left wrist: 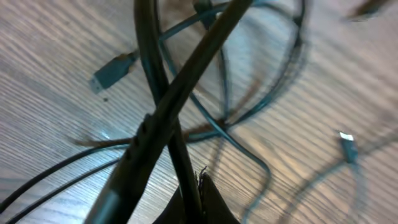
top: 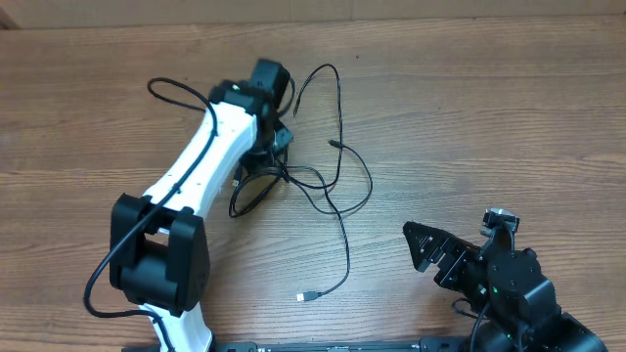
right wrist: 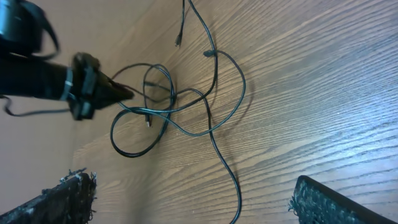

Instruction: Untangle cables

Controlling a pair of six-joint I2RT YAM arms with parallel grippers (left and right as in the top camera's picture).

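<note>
- Nearest to the bases, the right gripper is seen with its fingers spread wide and holding nothing. It hangs over the bare table, well apart from the cables.
- To the left of it, a long strand is ended by a silver plug, which lies free on the wood. This end is judged the easiest one to be taken by the right gripper.
- In the middle of the table the cables are crossed over each other in several loops. The tightest crossing is found just beside the left gripper.
- The left gripper is closed narrow, and one strand appears to be pinched at its tip. In the left wrist view the strand is seen running down into the fingers, though the contact itself is blurred.
- The step in hand is judged to be the drawing of this one strand out of the knot. It should be lifted slowly and led away from the crossings, not across them, so that no loop is tightened.
- The other strands are better held back by the right gripper.
- Farthest, a tall loop and a small loose plug are lying free. They should be watched, because they can be dragged along.
</note>
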